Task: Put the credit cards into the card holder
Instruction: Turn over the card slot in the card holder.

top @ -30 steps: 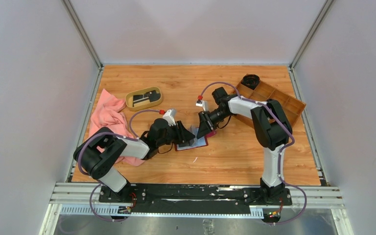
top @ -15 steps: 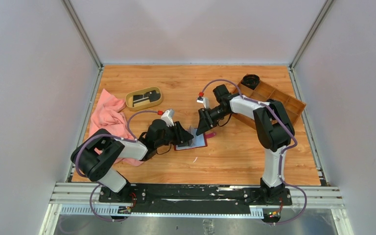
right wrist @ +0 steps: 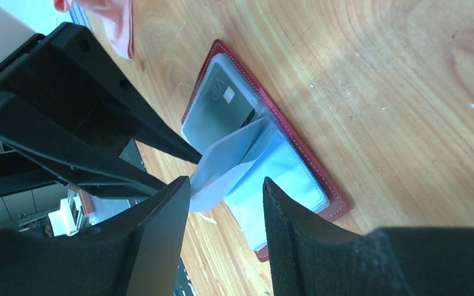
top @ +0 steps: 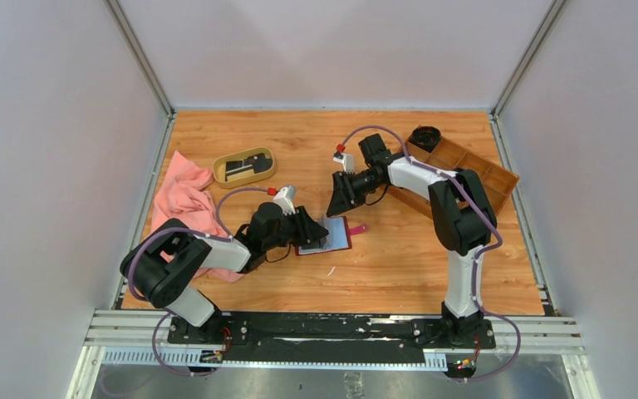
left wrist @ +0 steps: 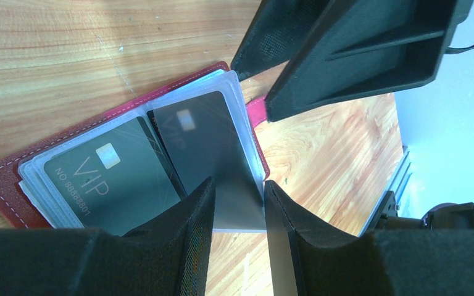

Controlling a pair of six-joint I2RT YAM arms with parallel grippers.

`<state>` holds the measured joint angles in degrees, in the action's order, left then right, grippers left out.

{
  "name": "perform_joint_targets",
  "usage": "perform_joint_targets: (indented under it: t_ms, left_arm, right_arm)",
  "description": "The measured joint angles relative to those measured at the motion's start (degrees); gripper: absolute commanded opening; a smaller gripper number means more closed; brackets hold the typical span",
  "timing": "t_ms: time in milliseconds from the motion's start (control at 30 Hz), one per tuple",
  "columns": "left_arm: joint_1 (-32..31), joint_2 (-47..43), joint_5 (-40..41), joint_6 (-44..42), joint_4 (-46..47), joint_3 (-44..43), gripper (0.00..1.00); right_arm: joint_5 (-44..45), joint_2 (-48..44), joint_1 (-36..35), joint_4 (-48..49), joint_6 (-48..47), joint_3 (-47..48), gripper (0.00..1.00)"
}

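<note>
Right gripper (top: 336, 208) farther from card holder (top: 337, 236)

Cannot count the dark things (top: 245, 167) lying in the oval dish (top: 220, 173) from the top view: too small. Cannot see the left part of the card holder (top: 341, 236) there either, covered by the left gripper (top: 323, 234). From the left wrist, loses the holder's near edge behind the black fingers (left wrist: 179, 246). Cannot tell whether these clamp the raised clear sleeve (left wrist: 239, 206) alone or also the dark card (left wrist: 203, 142) inside, its chip blurred. Catches only part of the right gripper (left wrist: 251, 89), cropped at the top edge. From the right wrist, loses the sleeve's tip behind a near finger, and crops the pink cloth (right wrist: 114, 24) at the top.
</note>
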<state>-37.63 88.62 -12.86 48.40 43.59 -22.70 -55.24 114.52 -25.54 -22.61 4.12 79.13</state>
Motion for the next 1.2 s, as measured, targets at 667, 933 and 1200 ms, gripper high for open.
perform_joint_targets:
  t_ms: [667, 933, 1200]
  left_arm:
    - [0.46, -0.17, -0.22, 0.02, 0.04, 0.33, 0.39]
    - [2.80, -4.85, -0.39, 0.00, -0.20, 4.39, 0.49]
    - [5.79, -12.90, 0.55, -1.60, -4.90, 7.19, 0.49]
  right_arm:
    - [13.75, 1.18, -1.51, -0.94, 1.90, 0.00, 0.42]
    - [16.35, 1.16, -1.51, -2.51, -0.79, 0.00, 0.40]
    - [16.65, -0.04, -1.51, -3.69, -5.27, -0.13, 0.42]
